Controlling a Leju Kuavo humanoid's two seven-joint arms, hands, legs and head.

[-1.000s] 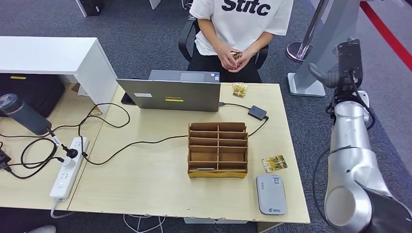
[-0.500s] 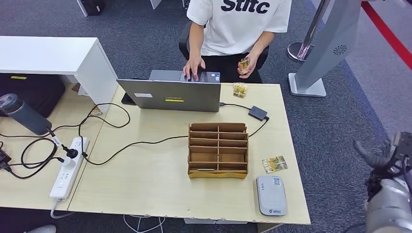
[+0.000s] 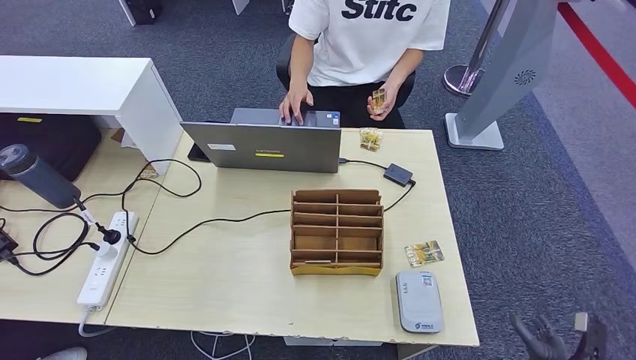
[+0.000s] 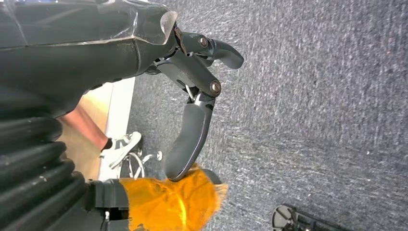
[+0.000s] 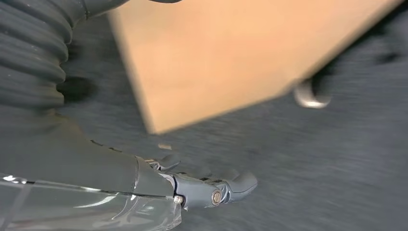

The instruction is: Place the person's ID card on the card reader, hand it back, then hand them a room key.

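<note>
A person in a white shirt sits at the far side of the table and holds a yellowish card (image 3: 379, 100) in one hand. Their other hand (image 3: 295, 103) rests on the laptop (image 3: 262, 146). The grey card reader (image 3: 418, 301) lies near the table's front right corner. One yellowish card (image 3: 424, 253) lies just beyond the reader, and another (image 3: 369, 138) lies near the far edge. My right hand (image 3: 553, 341) hangs low off the table's front right corner, fingers apart and empty; its fingers (image 5: 211, 191) hover over the carpet. My left hand (image 4: 195, 101) hangs over the floor, holding nothing.
A brown compartment box (image 3: 337, 231) stands mid-table left of the reader. A small black box (image 3: 397, 174) with a cable lies beyond it. A power strip (image 3: 106, 257) and cables lie on the left, near a dark flask (image 3: 34, 176). A grey stand (image 3: 499, 71) rises at the right.
My right arm has dropped from raised beside the table's far right to low at the front right corner. The person put one hand on the laptop and kept holding a card in the other.
</note>
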